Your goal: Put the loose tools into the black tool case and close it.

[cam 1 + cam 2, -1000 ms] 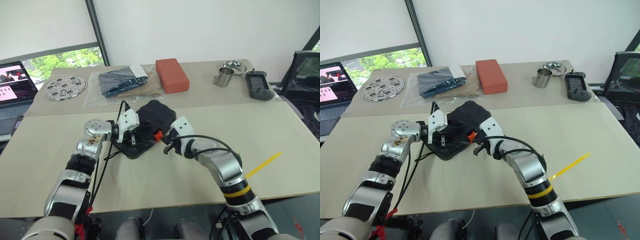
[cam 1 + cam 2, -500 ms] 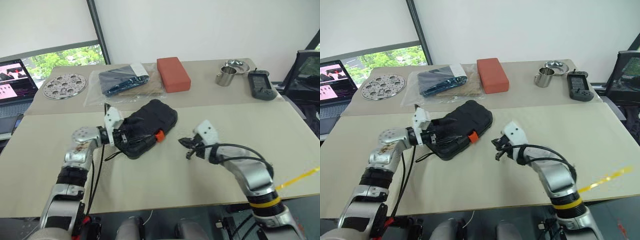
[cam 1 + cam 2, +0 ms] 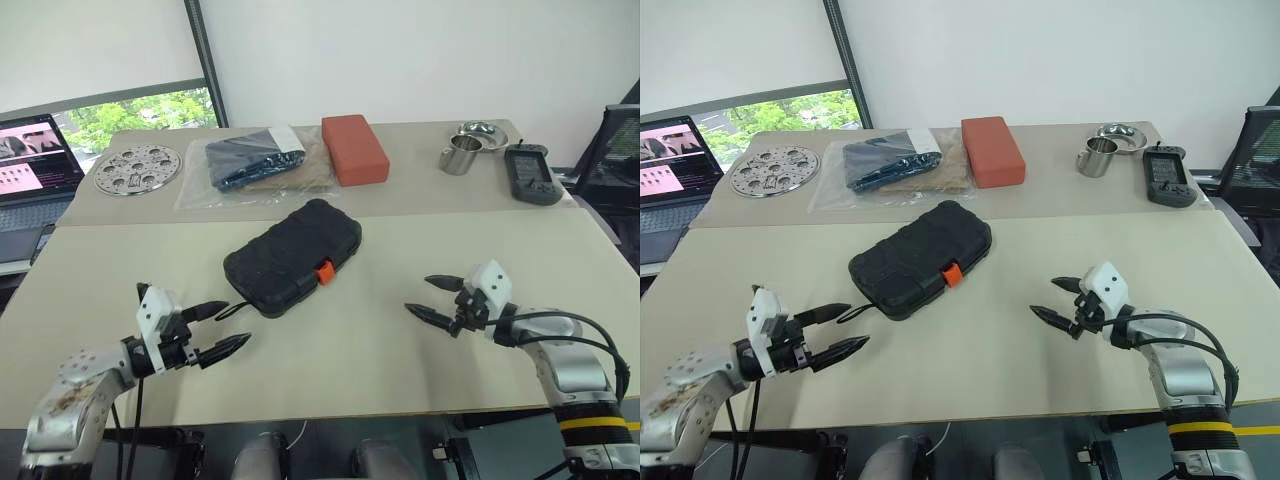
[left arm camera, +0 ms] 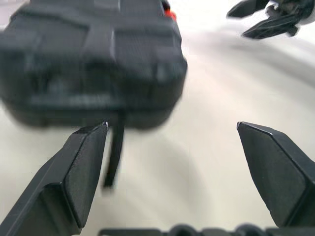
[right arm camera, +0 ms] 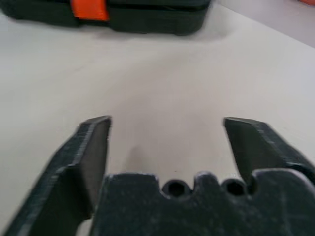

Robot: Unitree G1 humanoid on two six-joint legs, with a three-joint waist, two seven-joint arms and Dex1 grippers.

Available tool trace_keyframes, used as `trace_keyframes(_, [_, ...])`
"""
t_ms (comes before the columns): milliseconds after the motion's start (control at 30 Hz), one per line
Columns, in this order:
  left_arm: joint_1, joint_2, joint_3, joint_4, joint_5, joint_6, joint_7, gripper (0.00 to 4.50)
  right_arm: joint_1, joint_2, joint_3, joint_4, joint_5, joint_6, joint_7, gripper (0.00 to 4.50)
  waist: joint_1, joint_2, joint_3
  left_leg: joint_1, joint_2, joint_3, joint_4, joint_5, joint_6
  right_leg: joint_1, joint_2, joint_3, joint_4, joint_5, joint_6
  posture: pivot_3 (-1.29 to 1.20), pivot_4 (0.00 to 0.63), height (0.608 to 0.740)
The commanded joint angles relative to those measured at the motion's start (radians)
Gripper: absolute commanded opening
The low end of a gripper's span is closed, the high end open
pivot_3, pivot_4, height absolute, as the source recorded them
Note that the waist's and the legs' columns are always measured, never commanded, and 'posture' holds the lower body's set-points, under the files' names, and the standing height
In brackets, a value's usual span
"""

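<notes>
Withdrawn from closed black tool case (image 3: 292, 257) at centre: left gripper (image 3: 221, 328) lower left, right gripper (image 3: 432, 299) lower right, both spread, empty.

Matt ribbed plastic black tool case (image 3: 292, 257); smooth matt table (image 3: 400, 370).

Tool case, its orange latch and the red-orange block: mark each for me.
black tool case (image 3: 285, 258): left eye view, middle of the ribbed lid.
orange latch (image 3: 323, 272): left eye view, on the case's front edge.
red-orange block (image 3: 354, 149): left eye view, its top face.
</notes>
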Motion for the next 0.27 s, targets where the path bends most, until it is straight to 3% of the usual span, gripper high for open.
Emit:
trace_keyframes(33, [0.077, -0.015, 0.027, -0.018, 0.138, -0.125, 0.113, 4.5, 0.044, -0.024, -0.065, 0.003, 0.038, -0.061, 0.036, 4.48, 0.0, -0.001, 0.001, 0.001, -0.001, 0.0, -0.002, -0.002, -0.003, 0.001, -0.002, 0.0, -0.001, 0.0, 0.0, 0.0, 0.15, 0.74])
trace_keyframes(267, [0.097, -0.038, 0.0, 0.054, 0.187, -0.214, 0.15, 4.5, 0.069, -0.019, -0.104, 0.038, 0.033, -0.109, 0.013, 4.48, 0.001, -0.001, 0.001, -0.001, -0.003, 0.001, -0.003, -0.003, -0.002, 0.0, -0.005, 0.0, -0.004, 0.0, 0.0, 0.0, 0.15, 0.74])
